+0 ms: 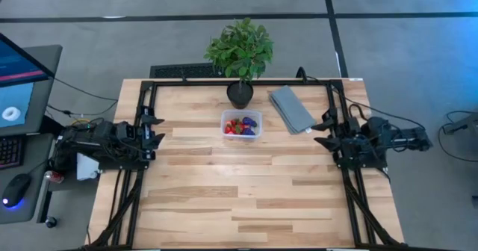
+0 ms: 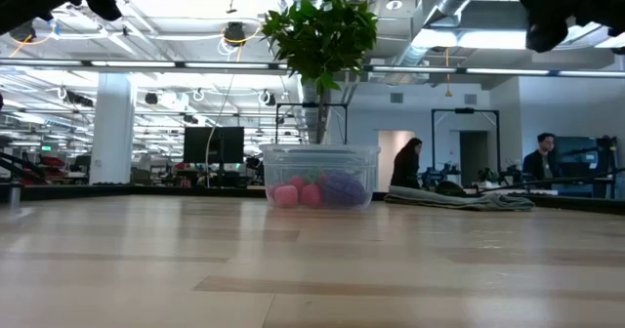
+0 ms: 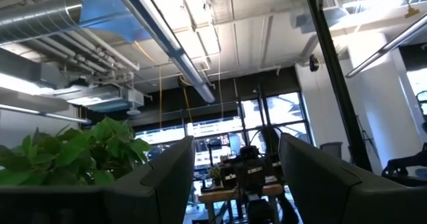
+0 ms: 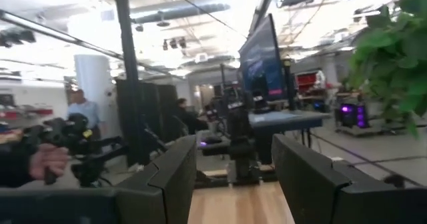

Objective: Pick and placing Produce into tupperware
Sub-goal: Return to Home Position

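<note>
The clear tupperware point(image 1: 241, 124) stands on the table's far middle, in front of the black pot. Inside it lie the produce point(image 1: 243, 127): red strawberries, pinkish-red pieces and purple grapes, also seen through the tub's wall as produce point(image 2: 312, 191) in the low view. My left gripper point(image 1: 158, 130) waits open at the table's left edge, raised above the board. My right gripper point(image 1: 321, 130) waits open at the right edge, also raised. In the wrist views each gripper's fingers, left gripper point(image 3: 235, 177) and right gripper point(image 4: 233, 177), stand apart with nothing between them.
A leafy potted plant point(image 1: 240, 53) stands behind the tub at the far edge. A folded grey cloth point(image 1: 290, 107) lies to the tub's right. A monitor, keyboard and mouse sit off the table's left. People show in the room beyond point(image 2: 405, 162).
</note>
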